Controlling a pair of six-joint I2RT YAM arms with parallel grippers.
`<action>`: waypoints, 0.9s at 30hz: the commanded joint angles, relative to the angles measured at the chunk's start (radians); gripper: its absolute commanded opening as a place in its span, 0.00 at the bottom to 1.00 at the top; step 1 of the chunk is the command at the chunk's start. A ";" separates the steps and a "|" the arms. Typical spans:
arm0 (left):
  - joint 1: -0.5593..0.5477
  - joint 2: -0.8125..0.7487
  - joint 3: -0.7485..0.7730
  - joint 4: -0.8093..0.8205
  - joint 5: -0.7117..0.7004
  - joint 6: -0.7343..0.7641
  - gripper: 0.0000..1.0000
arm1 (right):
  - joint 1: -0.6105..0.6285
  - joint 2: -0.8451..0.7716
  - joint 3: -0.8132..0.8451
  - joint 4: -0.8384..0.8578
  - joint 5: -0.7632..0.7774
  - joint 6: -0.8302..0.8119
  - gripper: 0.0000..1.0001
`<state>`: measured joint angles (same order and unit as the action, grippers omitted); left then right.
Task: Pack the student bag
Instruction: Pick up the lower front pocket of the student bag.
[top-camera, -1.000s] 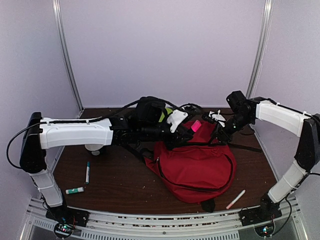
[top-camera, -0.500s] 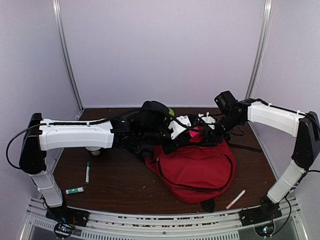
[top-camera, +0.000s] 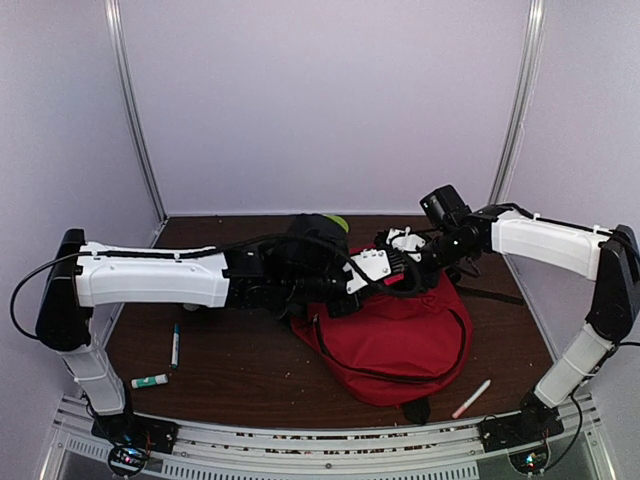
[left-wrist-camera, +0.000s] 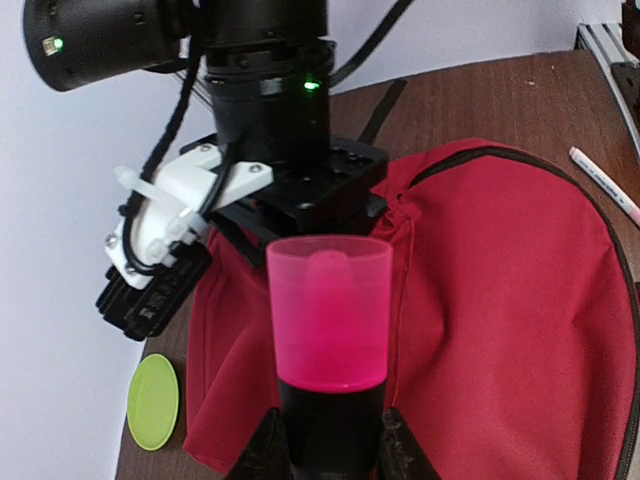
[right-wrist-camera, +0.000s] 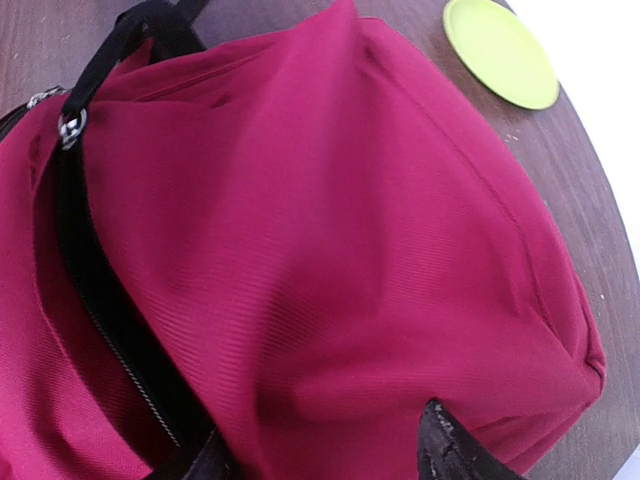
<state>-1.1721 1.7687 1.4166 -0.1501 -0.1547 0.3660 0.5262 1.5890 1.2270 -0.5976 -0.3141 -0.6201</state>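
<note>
The student bag (top-camera: 400, 340) is a large red backpack lying flat mid-table, with a black zipper (right-wrist-camera: 95, 290). My left gripper (left-wrist-camera: 330, 455) is shut on a black marker with a translucent pink cap (left-wrist-camera: 328, 310), held just above the bag's (left-wrist-camera: 500, 330) upper edge. My right gripper (right-wrist-camera: 325, 460) sits at the bag's top edge. A bulging fold of the bag's red fabric (right-wrist-camera: 330, 300) lies between its open jaws: one finger stands by the zipper opening, the other outside. The two grippers meet over the bag's top (top-camera: 395, 258).
A lime green disc (left-wrist-camera: 153, 400) lies on the table behind the bag, also seen in the right wrist view (right-wrist-camera: 500, 50). A white pen (top-camera: 471, 398) lies front right. A teal pen (top-camera: 175, 344) and a green-capped glue stick (top-camera: 150, 381) lie front left.
My left gripper has carried the pink-capped marker rightward and down to the bag's top edge. My right gripper has swung left to the same edge.
</note>
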 joint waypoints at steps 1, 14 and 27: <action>-0.009 0.073 0.093 -0.063 -0.029 0.103 0.00 | -0.033 -0.084 -0.021 0.087 0.008 0.070 0.58; -0.011 0.114 0.131 -0.102 -0.041 0.068 0.00 | -0.033 -0.118 -0.090 0.078 -0.079 -0.036 0.58; -0.011 0.155 0.132 -0.016 -0.142 0.143 0.00 | -0.032 -0.042 -0.046 -0.009 -0.145 -0.062 0.59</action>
<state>-1.1839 1.9213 1.5566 -0.2665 -0.2565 0.4721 0.4911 1.5299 1.1511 -0.5873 -0.4370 -0.6781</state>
